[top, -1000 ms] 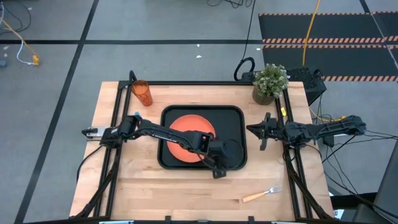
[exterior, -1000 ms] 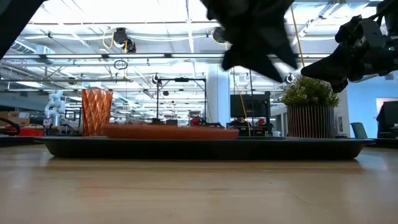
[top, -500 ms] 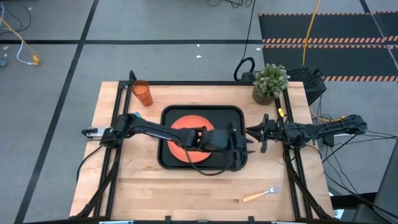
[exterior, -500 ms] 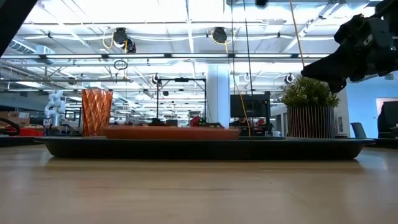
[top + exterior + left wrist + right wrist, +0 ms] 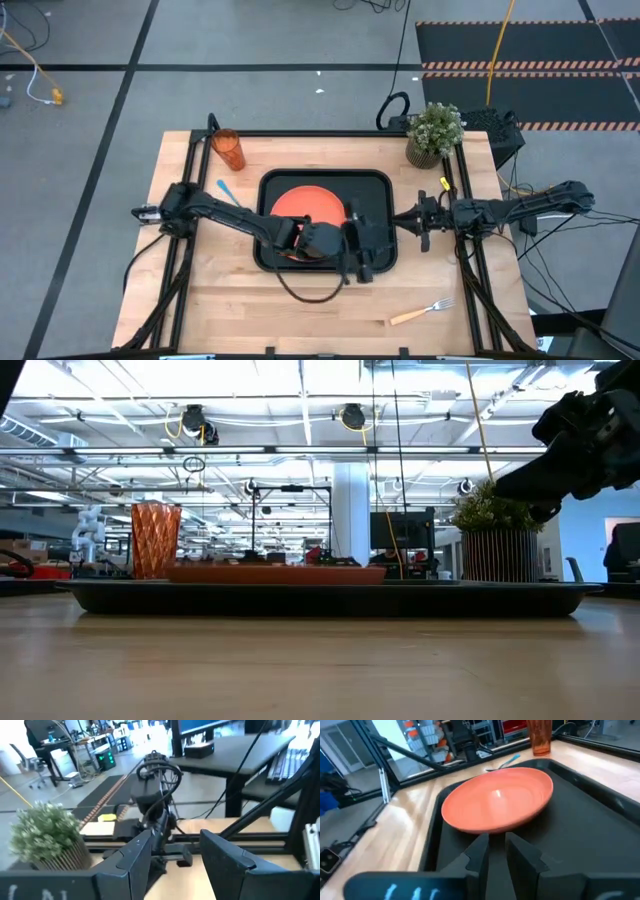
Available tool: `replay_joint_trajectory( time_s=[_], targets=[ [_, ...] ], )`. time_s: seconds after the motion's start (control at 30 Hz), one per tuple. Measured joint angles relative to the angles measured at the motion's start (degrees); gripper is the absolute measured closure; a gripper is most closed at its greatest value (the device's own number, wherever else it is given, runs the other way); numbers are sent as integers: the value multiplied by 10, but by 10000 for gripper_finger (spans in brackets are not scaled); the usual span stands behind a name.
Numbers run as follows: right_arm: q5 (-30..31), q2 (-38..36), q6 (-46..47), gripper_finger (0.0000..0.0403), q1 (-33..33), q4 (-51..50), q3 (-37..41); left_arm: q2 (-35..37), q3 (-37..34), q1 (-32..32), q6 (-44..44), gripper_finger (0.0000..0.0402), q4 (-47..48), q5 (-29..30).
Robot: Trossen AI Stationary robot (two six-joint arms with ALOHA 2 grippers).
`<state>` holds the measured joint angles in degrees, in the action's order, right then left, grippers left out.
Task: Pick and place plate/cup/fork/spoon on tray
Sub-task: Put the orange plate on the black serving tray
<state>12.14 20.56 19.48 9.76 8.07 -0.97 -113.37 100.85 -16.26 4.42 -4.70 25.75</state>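
I see the fork [image 5: 422, 312] lower right on the table [image 5: 220, 300]. Mid-frame, left gripper [image 5: 362, 262] spread, empty, over the tray [image 5: 378, 190]; right gripper [image 5: 403, 216] slightly parted at its right rim. Plate [image 5: 308, 203] on tray; spoon [image 5: 228, 191], cup [image 5: 228, 150] upper left.

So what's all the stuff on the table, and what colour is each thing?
tray: one, black, middle of the table.
plate: one, orange, lying on the tray.
cup: one, see-through orange, far left corner of the table, off the tray.
spoon: one, blue handle, on the wood left of the tray.
fork: one, tan handle and silver tines, near right part of the table.
potted plant: one, green, far right corner.
table: one, light wood.
left gripper: dark, over the tray's right side, fingers apart, empty.
right gripper: dark, at the tray's right edge, empty.
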Motion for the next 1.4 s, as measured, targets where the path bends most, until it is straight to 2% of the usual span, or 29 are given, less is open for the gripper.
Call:
replay_joint_trajectory(
  time_s=[0.23,0.33,0.47,0.63,0.8,0.9,1.0,1.2,1.3,1.4],
  targets=[
    [28,83,-17,332,8,-69,-51,121,-299,24,-40,229,-335,-60],
    [45,132,-32,312,6,-72,-101,180,-408,29,-57,229,-402,-63],
    [58,221,-42,281,-4,-96,-180,245,-497,30,-67,229,-434,-69],
    [56,366,-44,257,-19,-178,-296,298,-544,15,-34,229,-426,-78],
    [43,509,-100,253,-24,-247,-408,316,-565,-8,13,229,-422,-78],
    [39,568,-150,254,-22,-255,-469,326,-565,-16,39,229,-423,-78],
    [11,616,-191,256,-22,-284,-531,349,-565,-19,56,229,-418,-78],
    [-31,699,-268,256,-12,-354,-643,433,-565,-22,-17,229,-251,-78],
    [-47,746,-299,257,-3,-409,-688,469,-565,-27,-53,229,-206,-77],
    [-49,785,-323,257,9,-444,-714,480,-565,-40,-52,229,-190,-77]
  ],
)
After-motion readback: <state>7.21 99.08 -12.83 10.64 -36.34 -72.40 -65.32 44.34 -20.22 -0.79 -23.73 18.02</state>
